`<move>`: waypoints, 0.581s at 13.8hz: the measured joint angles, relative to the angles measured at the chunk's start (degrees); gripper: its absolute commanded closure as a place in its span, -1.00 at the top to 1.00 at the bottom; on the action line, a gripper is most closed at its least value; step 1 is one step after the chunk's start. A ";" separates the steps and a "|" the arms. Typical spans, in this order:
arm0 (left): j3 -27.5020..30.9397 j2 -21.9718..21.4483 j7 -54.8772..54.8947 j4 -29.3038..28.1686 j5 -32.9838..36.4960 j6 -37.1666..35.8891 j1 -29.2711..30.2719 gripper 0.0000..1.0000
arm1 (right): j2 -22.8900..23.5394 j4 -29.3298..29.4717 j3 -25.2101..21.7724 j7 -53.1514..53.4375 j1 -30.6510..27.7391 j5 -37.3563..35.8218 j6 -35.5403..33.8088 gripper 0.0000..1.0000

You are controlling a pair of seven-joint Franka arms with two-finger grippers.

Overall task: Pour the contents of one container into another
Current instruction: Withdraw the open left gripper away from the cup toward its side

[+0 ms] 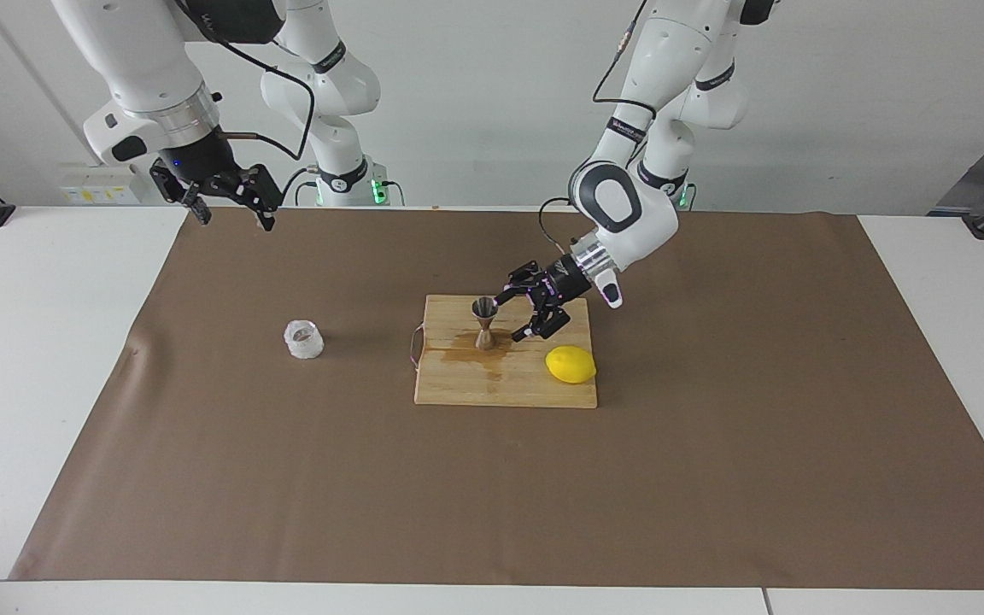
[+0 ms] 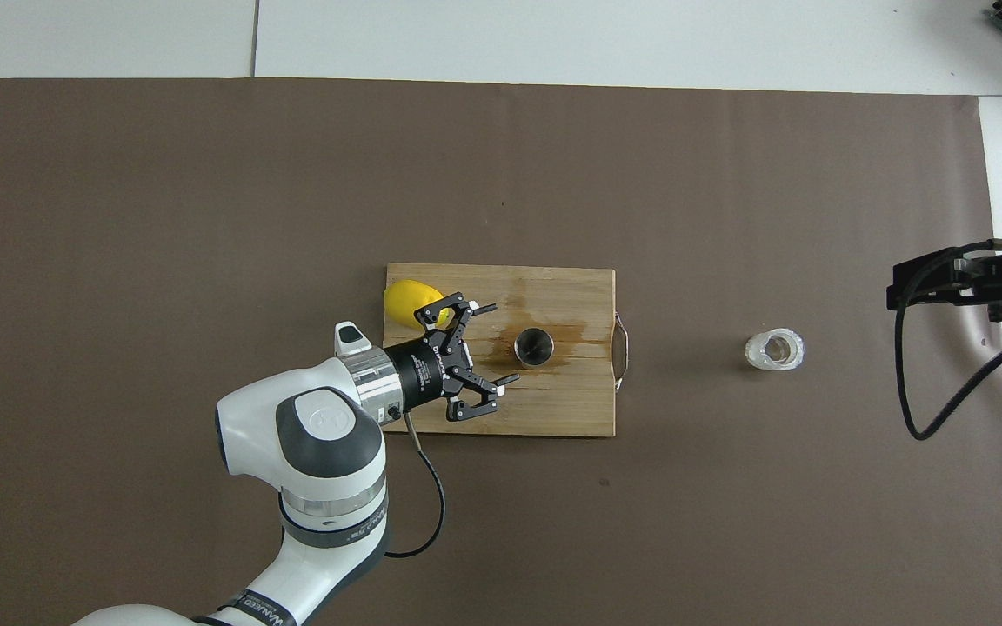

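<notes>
Jigger [image 1: 484,323] upright on stained board [image 1: 458,389], steel, hourglass-shaped.

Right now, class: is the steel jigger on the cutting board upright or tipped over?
Upright. The jigger stands on its lower cone on the cutting board, mouth up, showing as a round opening from overhead.
</notes>
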 measured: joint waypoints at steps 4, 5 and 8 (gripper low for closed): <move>0.01 -0.56 -1.02 0.00 3.21 0.00 0.68 1.00 | 0.00 0.00 0.00 0.00 0.00 0.00 0.00 1.00; 0.01 -0.59 -1.77 0.00 4.80 -0.05 1.00 1.00 | 0.00 0.00 0.00 0.00 0.00 0.00 0.00 1.00; 0.02 -0.85 -7.73 0.21 14.89 -3.81 3.65 1.00 | 0.00 0.00 0.00 0.00 0.00 0.00 0.00 1.00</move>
